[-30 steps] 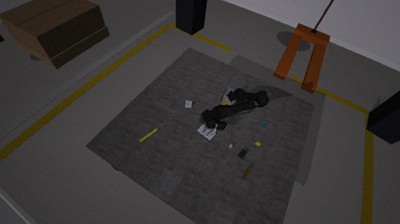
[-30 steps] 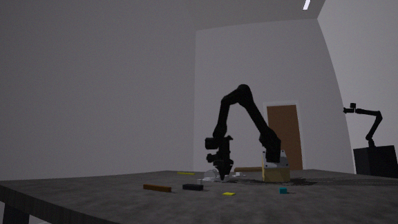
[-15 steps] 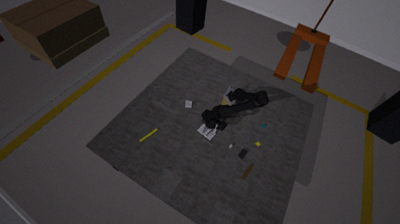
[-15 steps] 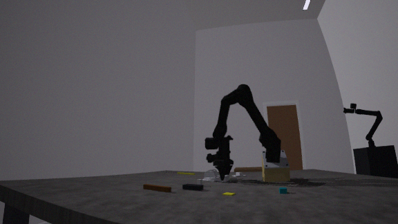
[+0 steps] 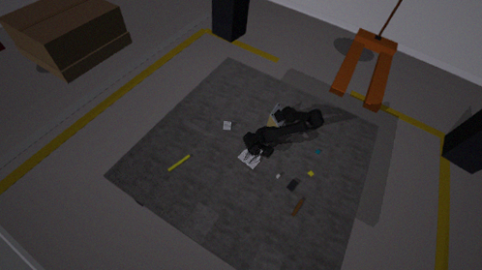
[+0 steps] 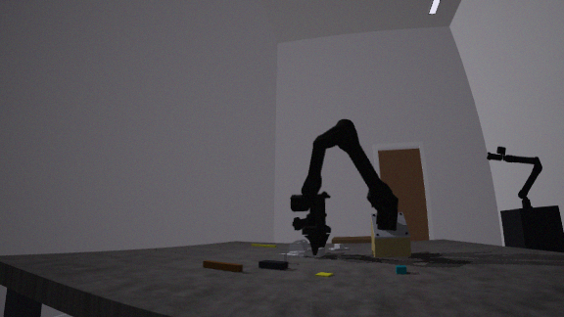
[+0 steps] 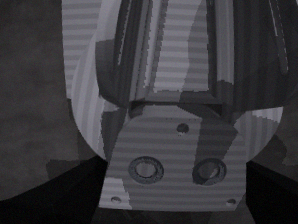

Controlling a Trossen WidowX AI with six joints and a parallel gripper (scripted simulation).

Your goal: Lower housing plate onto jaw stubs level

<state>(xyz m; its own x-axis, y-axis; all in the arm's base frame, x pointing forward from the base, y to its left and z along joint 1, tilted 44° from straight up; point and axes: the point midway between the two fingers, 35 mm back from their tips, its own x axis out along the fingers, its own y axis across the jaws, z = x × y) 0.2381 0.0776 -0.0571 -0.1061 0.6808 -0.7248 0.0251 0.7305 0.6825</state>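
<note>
The housing plate is pale, with two large round holes and three small ones. In the wrist view it lies between the black fingers of my gripper, which is shut on its two sides. A round end shows inside each large hole. The two jaws extend from under the plate toward the top of the wrist view, over a pale base. The plate looks roughly level. Any gap beneath it is hidden, and the exterior view is too far to show it.
A black block, an orange-brown bar, a yellow piece and a teal cube lie around. A yellow bar and a pale square piece lie on the other side.
</note>
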